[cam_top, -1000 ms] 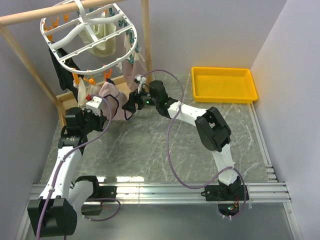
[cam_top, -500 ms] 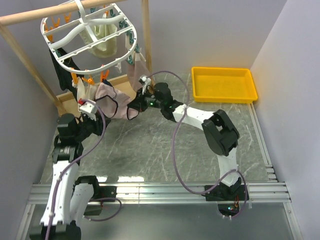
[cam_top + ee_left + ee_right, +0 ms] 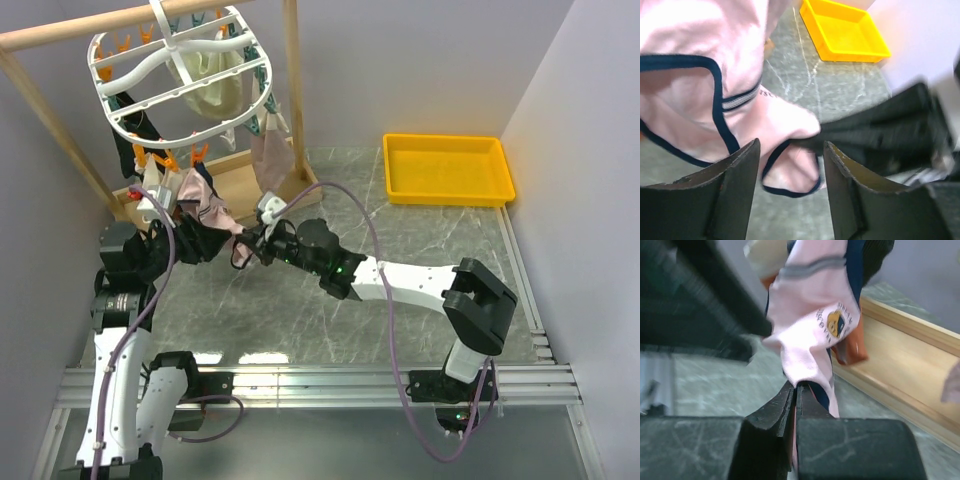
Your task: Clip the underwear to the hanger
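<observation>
While the outstretched right end effector (image 3: pixel 796 388) pinches the underwear (image 3: pixel 807 337), the left end effector (image 3: pixel 791 150) gapes released.

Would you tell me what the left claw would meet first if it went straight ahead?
Most likely the underwear, straight ahead of the open left claw; depth is unclear.

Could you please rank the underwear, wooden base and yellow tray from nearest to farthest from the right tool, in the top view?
1. underwear, pinched in the right tool
2. wooden base, just behind
3. yellow tray, far right
</observation>
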Controlling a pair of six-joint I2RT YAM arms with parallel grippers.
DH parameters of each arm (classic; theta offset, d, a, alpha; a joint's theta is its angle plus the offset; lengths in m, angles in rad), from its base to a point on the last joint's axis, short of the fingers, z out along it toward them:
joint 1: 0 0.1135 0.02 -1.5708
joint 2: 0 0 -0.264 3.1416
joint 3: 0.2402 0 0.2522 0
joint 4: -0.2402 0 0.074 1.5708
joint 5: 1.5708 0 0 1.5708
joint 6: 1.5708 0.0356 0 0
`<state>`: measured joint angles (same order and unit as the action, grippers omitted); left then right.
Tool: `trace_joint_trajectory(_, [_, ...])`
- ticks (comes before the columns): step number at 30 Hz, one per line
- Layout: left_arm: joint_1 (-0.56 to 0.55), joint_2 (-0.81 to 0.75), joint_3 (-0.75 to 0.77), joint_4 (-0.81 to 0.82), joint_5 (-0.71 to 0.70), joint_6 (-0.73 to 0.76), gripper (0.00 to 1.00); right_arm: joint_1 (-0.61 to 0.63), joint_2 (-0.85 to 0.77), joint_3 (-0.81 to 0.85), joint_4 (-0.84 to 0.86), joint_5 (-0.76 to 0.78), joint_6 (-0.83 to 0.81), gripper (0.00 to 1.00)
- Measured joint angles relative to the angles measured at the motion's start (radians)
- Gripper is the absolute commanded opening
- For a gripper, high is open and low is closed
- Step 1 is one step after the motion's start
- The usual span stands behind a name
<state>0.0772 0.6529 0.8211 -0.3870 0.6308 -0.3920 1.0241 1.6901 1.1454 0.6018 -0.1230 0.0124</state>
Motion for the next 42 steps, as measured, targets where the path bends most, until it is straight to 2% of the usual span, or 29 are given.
trace_joint_trajectory(7, [0.0, 0.056, -0.005, -0.006, -0.005, -0.151, 0.63, 0.068, 0.001, -0.042, 0.047, 0.139, -0.204, 0.0])
trace_joint_trajectory(18, [-0.037, 0.172, -0.013, 0.027, -0.053, -0.248, 0.6, 0.123, 0.001, -0.042, 0.063, 0.174, -0.388, 0.0])
trace_joint_trajectory(21, [-0.051, 0.182, -0.013, 0.04, -0.06, -0.264, 0.36, 0.134, 0.001, -0.042, 0.059, 0.162, -0.41, 0.0])
trace_joint_trajectory(22, [-0.055, 0.183, -0.013, 0.045, -0.063, -0.267, 0.24, 0.138, 0.001, -0.042, 0.059, 0.155, -0.418, 0.0])
trace_joint_trajectory(23, [-0.059, 0.184, -0.013, 0.046, -0.064, -0.272, 0.19, 0.14, 0.001, -0.042, 0.059, 0.148, -0.424, 0.0])
trace_joint_trajectory(24, [-0.061, 0.184, -0.013, 0.048, -0.065, -0.272, 0.13, 0.143, 0.001, -0.042, 0.059, 0.139, -0.428, 0.03])
trace_joint_trajectory(25, [-0.064, 0.184, -0.013, 0.05, -0.064, -0.275, 0.04, 0.144, 0.001, -0.042, 0.056, 0.129, -0.431, 0.1])
trace_joint_trajectory(26, [-0.065, 0.184, -0.013, 0.053, -0.063, -0.279, 0.01, 0.144, 0.001, -0.042, 0.054, 0.121, -0.429, 0.18])
trace_joint_trajectory(27, [-0.065, 0.184, -0.013, 0.055, -0.06, -0.278, 0.0, 0.144, 0.001, -0.042, 0.049, 0.111, -0.428, 0.38])
trace_joint_trajectory(30, [-0.066, 0.183, -0.015, 0.069, -0.06, -0.274, 0.0, 0.14, -0.011, -0.042, 0.001, 0.062, -0.395, 0.57])
trace_joint_trajectory(34, [-0.065, 0.164, -0.017, 0.081, -0.051, -0.266, 0.0, 0.088, -0.078, -0.042, -0.105, -0.056, -0.304, 0.62])
trace_joint_trajectory(39, [-0.045, 0.126, -0.02, 0.092, 0.019, -0.241, 0.0, -0.13, -0.217, -0.042, -0.198, -0.281, -0.131, 0.63])
trace_joint_trajectory(42, [-0.029, 0.113, -0.023, 0.092, 0.074, -0.217, 0.0, -0.239, -0.237, -0.038, -0.217, -0.418, -0.044, 0.63])
